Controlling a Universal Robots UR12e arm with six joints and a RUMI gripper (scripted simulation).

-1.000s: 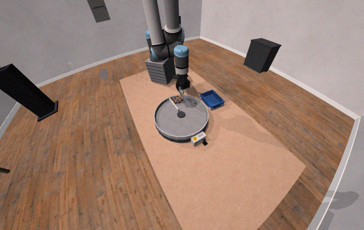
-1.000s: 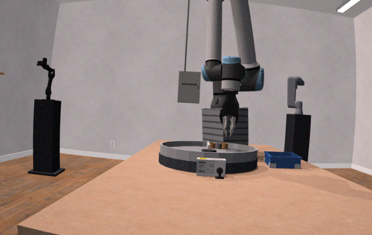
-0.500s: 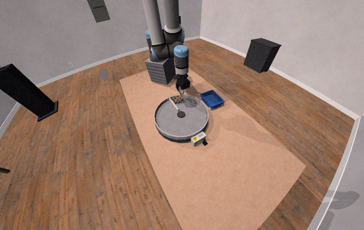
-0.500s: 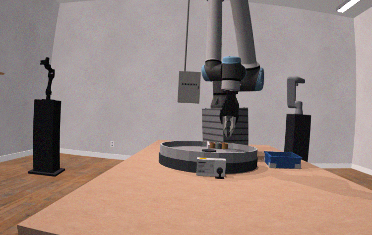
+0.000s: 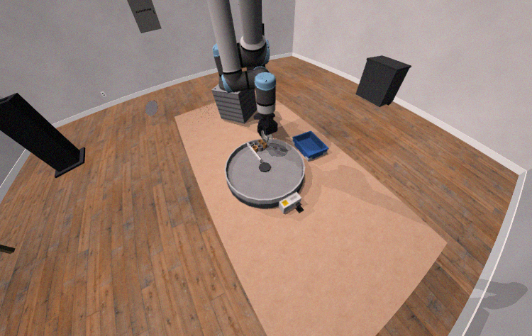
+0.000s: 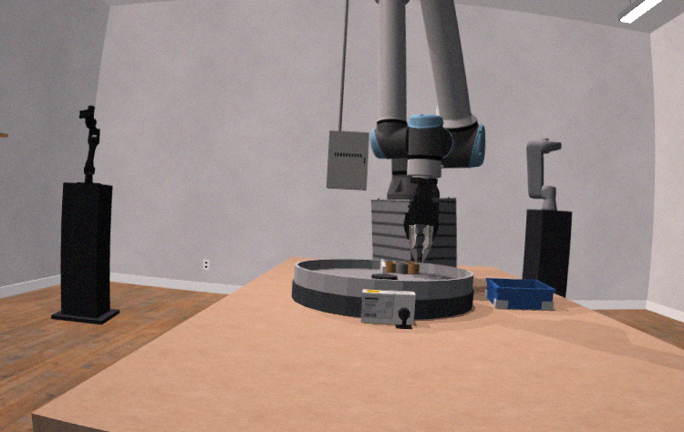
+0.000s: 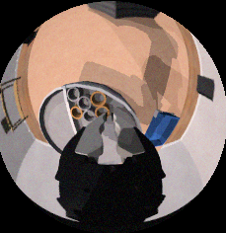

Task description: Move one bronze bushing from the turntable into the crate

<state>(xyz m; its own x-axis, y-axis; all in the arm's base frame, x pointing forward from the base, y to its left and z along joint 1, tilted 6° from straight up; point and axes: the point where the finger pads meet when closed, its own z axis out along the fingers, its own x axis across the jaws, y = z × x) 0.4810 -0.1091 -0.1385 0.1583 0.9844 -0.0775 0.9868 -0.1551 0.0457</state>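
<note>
Several bushings (image 5: 258, 144) stand close together at the back edge of the grey turntable (image 5: 235, 183) (image 6: 328, 284) (image 7: 45, 111). In the wrist view three of them are bronze rings (image 7: 98, 99) (image 7: 76, 113) (image 7: 102, 112) and the others are grey (image 7: 85, 103). Two bronze ones (image 6: 389, 266) (image 6: 413, 267) show in the exterior view. My gripper (image 5: 264, 135) (image 6: 420, 252) (image 7: 109, 113) is shut and empty. It hangs point-down a little above the right side of the cluster. The blue crate (image 5: 310, 144) (image 6: 519, 292) (image 7: 161, 125) stands empty to the right of the turntable.
A white bar (image 5: 253, 152) runs from the turntable's black hub (image 5: 264, 167) to its rim beside the bushings. A white control box (image 5: 289, 203) (image 6: 388, 305) sits at the turntable's front. The arm's grey pedestal (image 5: 233, 104) stands behind.
</note>
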